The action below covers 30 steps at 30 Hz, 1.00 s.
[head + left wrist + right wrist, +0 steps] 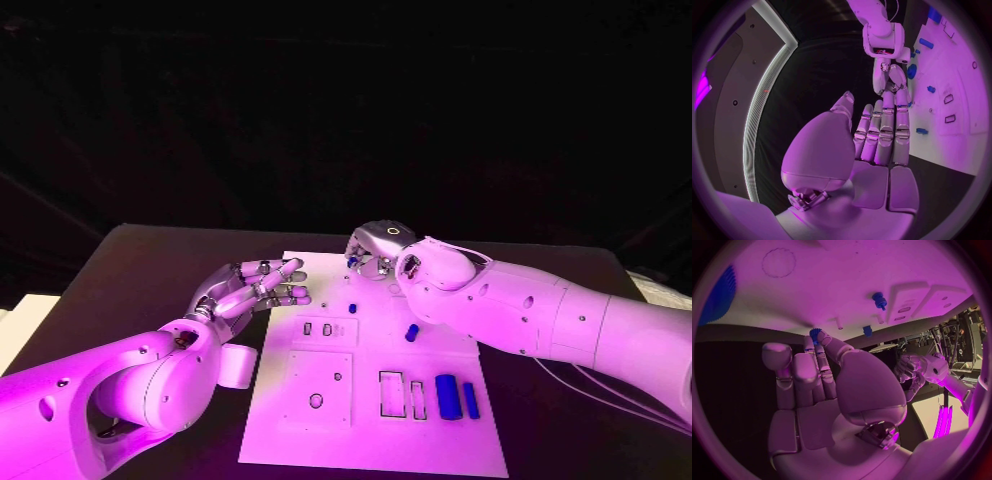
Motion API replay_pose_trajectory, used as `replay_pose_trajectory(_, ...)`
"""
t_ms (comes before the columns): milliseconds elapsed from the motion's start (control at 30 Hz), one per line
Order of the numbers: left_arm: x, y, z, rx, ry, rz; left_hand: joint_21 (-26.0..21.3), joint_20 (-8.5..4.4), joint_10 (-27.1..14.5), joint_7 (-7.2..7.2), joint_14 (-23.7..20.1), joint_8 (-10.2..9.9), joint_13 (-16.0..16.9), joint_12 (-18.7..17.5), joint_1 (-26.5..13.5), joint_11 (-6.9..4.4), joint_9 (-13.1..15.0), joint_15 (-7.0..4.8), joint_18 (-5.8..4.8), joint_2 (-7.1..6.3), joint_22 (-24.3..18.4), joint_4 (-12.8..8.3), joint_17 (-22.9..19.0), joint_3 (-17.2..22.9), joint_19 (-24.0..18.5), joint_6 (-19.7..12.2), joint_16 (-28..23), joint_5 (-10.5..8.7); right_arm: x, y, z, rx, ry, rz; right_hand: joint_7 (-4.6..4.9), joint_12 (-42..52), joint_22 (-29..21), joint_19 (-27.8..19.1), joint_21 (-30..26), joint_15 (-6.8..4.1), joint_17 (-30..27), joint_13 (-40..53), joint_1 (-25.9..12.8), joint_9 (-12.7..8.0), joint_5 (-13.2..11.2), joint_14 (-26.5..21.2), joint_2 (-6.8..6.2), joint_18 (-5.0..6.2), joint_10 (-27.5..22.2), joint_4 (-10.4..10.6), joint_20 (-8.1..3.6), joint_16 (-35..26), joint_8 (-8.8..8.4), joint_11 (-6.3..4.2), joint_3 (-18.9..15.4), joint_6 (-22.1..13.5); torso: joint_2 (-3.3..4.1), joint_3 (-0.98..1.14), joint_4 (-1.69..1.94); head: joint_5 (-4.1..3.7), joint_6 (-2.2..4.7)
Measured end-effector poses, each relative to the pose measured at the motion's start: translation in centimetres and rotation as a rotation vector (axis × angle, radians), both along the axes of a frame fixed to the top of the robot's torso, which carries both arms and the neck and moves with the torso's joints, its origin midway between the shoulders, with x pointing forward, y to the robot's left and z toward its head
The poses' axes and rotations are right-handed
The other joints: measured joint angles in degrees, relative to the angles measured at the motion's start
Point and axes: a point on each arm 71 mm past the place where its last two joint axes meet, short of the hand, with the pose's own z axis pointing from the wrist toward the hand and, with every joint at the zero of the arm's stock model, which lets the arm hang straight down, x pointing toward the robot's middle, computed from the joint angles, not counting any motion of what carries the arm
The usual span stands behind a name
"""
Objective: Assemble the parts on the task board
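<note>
Parts for the job are spread over the white task board (368,440), which lies in the middle of the black bench (144,260): two long blue bars (457,397) toward its near right corner, a short blue peg (413,332) mid-board, and a tiny blue piece (352,308) nearer the far edge.

The right robot hand (378,250) hovers over the board's far edge, and its wrist view shows a small toothed blue part (815,334) pinched at the fingertips (811,346), so it is clamped on that piece. The left robot hand (257,288) hangs just off the board's left edge with its fingers straight, side by side, holding nothing.

The step in hand looks like seating the pinched piece into a socket near the far edge. To do it well, the right hand should keep the pinch firm, line the piece up squarely above its seat before lowering, then press straight down without twisting. The left hand could steady the board at its edge if it slides.

Much is hard to make out. The target socket is hidden under the right hand in the head view, and the piece's shape is possibly a small gear, though it is too small to be sure. The right arm also covers part of the board's right side.
</note>
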Motion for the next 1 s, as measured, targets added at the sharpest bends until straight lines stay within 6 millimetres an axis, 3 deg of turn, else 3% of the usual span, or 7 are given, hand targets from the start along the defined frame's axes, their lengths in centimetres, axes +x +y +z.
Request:
replay_pose_trajectory(300,0.0,0.0,0.0,0.000,0.000,0.000,0.0,0.00,0.0,0.00,0.0,0.0,0.0,0.0,0.0,0.00,0.0,0.00,0.00,0.00,0.0,0.0,0.0,0.0,0.0,0.0,-0.2,0.00,0.0,-0.1,0.0,-0.002,0.002,-0.004,0.00,0.0,-0.1,-0.1,0.0,0.00,-0.3,0.0,-0.1,0.1,0.0,0.0,-0.55,0.00,0.1,0.0,0.14,0.0,-0.01,-0.10,0.0,0.0,0.05,-0.06,0.07,-0.15,-0.04)
replay_pose_trajectory(367,0.0,0.0,0.0,0.000,0.000,0.000,0.0,0.00,0.0,0.00,0.0,0.0,0.0,0.0,0.0,0.00,0.0,0.00,0.00,0.00,0.0,0.0,0.0,0.0,0.0,0.0,-0.2,0.00,0.0,-0.1,0.0,-0.002,0.002,-0.006,0.28,0.0,-1.3,-1.0,-0.3,0.02,-1.5,0.0,-0.8,0.1,0.0,0.0,-1.26,0.00,-0.4,0.2,0.44,-0.7,-0.01,-0.13,0.1,-0.3,0.06,-0.07,0.09,-0.15,-0.06)
replay_pose_trajectory(467,0.0,0.0,0.0,0.000,0.000,0.000,0.0,0.00,0.0,0.00,0.0,0.0,0.0,0.0,0.0,0.00,0.0,0.00,0.00,0.00,0.0,0.0,0.0,0.0,0.0,0.0,-0.2,0.00,0.1,-0.2,-0.1,-0.003,0.003,-0.011,2.13,0.4,-7.9,-4.8,-5.1,1.79,-7.2,-0.3,-2.1,-0.9,0.1,-1.0,-4.54,0.00,-8.9,1.5,1.46,-5.4,0.21,1.85,-1.3,-6.9,0.06,-0.09,0.10,-0.23,-0.02)
replay_pose_trajectory(567,0.0,0.1,0.0,0.000,0.000,0.000,0.0,0.00,0.0,0.00,0.0,0.0,0.0,0.0,0.0,0.00,0.0,0.00,0.00,0.00,0.0,0.0,0.0,0.0,0.0,0.0,-0.2,0.00,0.2,-0.3,-0.1,-0.003,0.005,-0.017,1.75,0.4,-11.2,-6.6,-7.6,2.47,-10.7,-0.3,-1.5,-1.2,0.0,-1.6,-5.89,0.00,-14.5,2.2,2.05,-8.4,-0.08,2.58,-4.1,-12.5,0.07,-0.13,0.10,-0.31,0.05)
replay_pose_trajectory(667,0.0,0.1,0.1,0.001,-0.001,0.000,0.0,0.00,0.0,0.00,0.0,0.0,0.0,0.0,0.0,0.00,0.0,0.00,0.00,0.00,0.0,0.0,0.0,0.0,0.0,0.0,-0.2,0.00,0.1,-0.4,-0.1,-0.001,0.005,-0.020,1.90,0.4,-11.7,-6.6,-7.9,2.47,-11.3,-0.2,-1.2,-1.1,0.0,-1.6,-6.07,0.00,-15.4,2.9,2.06,-8.8,-0.08,2.67,-5.4,-13.2,0.08,-0.13,0.13,-0.39,0.07)
replay_pose_trajectory(800,0.0,0.1,0.1,0.001,-0.001,0.001,0.0,0.00,0.0,0.00,0.0,0.0,0.0,0.0,0.0,0.00,0.0,0.00,-0.01,0.00,0.0,0.0,0.0,0.0,0.0,0.0,-0.2,0.00,-0.3,-0.9,0.1,0.007,0.004,-0.018,1.98,1.7,-10.6,-6.1,-7.2,2.36,-10.2,0.0,-0.2,-0.8,0.0,-1.1,-4.99,0.01,-13.9,3.6,2.11,-7.9,-0.03,2.35,-6.1,-11.9,0.09,-0.10,0.13,-0.47,0.12)
replay_pose_trajectory(1000,0.1,0.5,0.1,0.004,0.000,0.008,0.0,0.00,0.0,0.00,0.0,0.0,0.0,0.0,0.0,0.00,0.0,0.00,0.00,0.00,0.0,0.0,0.1,0.0,0.0,0.0,-0.2,0.00,-2.0,-4.1,1.2,0.054,0.001,-0.030,2.05,4.1,-5.6,-3.3,-3.3,2.05,-6.3,0.2,0.0,-0.8,1.4,-0.4,-4.81,0.00,-8.6,4.7,1.76,-4.4,0.22,1.86,-6.7,-9.7,0.03,-0.02,-0.11,-0.50,0.34)
